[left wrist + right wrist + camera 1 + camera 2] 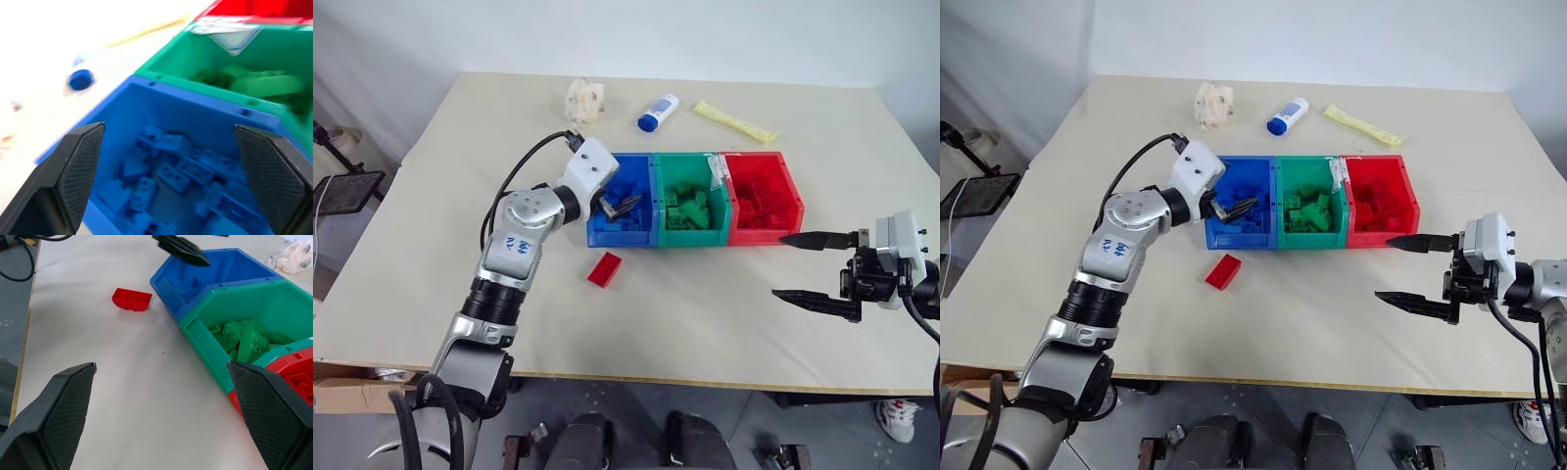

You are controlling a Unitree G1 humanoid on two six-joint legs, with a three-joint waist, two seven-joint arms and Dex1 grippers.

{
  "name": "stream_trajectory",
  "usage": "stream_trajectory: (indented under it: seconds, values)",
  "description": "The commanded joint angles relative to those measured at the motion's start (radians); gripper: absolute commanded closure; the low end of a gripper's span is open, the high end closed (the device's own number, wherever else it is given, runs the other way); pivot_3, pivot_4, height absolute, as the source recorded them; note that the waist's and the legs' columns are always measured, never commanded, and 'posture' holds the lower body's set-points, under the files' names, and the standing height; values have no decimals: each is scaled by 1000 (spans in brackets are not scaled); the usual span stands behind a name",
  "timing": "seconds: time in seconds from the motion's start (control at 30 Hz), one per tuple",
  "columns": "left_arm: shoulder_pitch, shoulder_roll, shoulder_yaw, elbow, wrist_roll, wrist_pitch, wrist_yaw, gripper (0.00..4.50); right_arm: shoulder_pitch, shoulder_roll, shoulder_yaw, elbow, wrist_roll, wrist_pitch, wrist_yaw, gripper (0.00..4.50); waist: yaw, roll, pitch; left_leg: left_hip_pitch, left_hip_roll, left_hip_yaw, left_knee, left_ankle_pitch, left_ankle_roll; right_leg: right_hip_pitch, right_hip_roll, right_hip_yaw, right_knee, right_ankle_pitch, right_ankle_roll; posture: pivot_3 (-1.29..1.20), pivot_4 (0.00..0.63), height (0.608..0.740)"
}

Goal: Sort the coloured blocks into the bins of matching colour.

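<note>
Three bins stand joined in a row mid-table: blue [617, 233], green [690, 236] and red [760, 233]. My left gripper [623, 205] hovers open and empty over the blue bin, above several blue blocks [171, 174]. Green blocks [242, 338] fill the green bin, and red blocks [759, 201] lie in the red one. One red block [604, 268] lies loose on the table in front of the blue bin. My right gripper [777, 264] is open and empty, in front of and to the right of the red bin.
Behind the bins lie a white bottle with a blue cap [658, 112], a yellow packet [736, 121] and a crumpled clear wrapper [584, 100]. The table's front edge [636, 377] runs well below the red block.
</note>
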Motion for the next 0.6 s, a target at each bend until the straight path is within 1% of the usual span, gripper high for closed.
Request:
stream_trajectory:
  seconds: [0.03, 0.1, 0.2, 0.33, 0.4, 0.5, 0.6]
  values:
    - [103, 68, 59, -141, -181, 4, -217, 34, -25, -10, -10, 21, 2, -7, 27, 0, -3, 0, 0, 0, 0, 0, 0, 0, 0, 0, 0, 0, 0, 0, 0, 0, 150, 740]
    - [163, 119, 73, -188, -234, 19, -296, 34, -30, -14, -5, 31, -1, -5, 40, 0, -12, 0, 0, 0, 0, 0, 0, 0, 0, 0, -1, 1, 0, 0, 0, 0, 150, 740]
    - [208, 184, 79, -193, -258, 16, -357, 34, -37, -17, -1, 46, -7, -4, 57, 0, -10, 0, 0, 0, 1, -1, 1, 0, 0, 0, -1, 0, 0, 0, 0, 0, 150, 740]
    - [322, 327, 167, -146, -308, -50, -506, 34, -37, -19, 1, 74, -17, -17, 94, 0, -23, 0, 0, 0, 1, -1, 0, 0, 0, 0, -2, 1, 0, 0, 0, 0, 150, 740]
    - [370, 375, 193, -139, -326, -65, -551, 34, -36, -20, 1, 89, -26, -26, 108, 0, -26, 0, 0, 1, 2, -1, -1, -1, -1, 0, -2, 1, 0, 0, -1, 0, 150, 740]
    - [443, 426, 224, -117, -325, -96, -582, 34, -39, -15, -1, 110, -35, -44, 127, 0, -25, 1, 0, 1, 2, -1, -1, -1, -1, 0, -3, 1, -1, 0, -1, 0, 150, 740]
    - [529, 456, 263, -115, -328, -140, -608, 34, -47, -11, -3, 128, -26, -44, 145, 0, -24, 1, 0, 1, 2, -1, -1, -1, -1, 0, -4, 1, -1, 0, -1, 0, 150, 740]
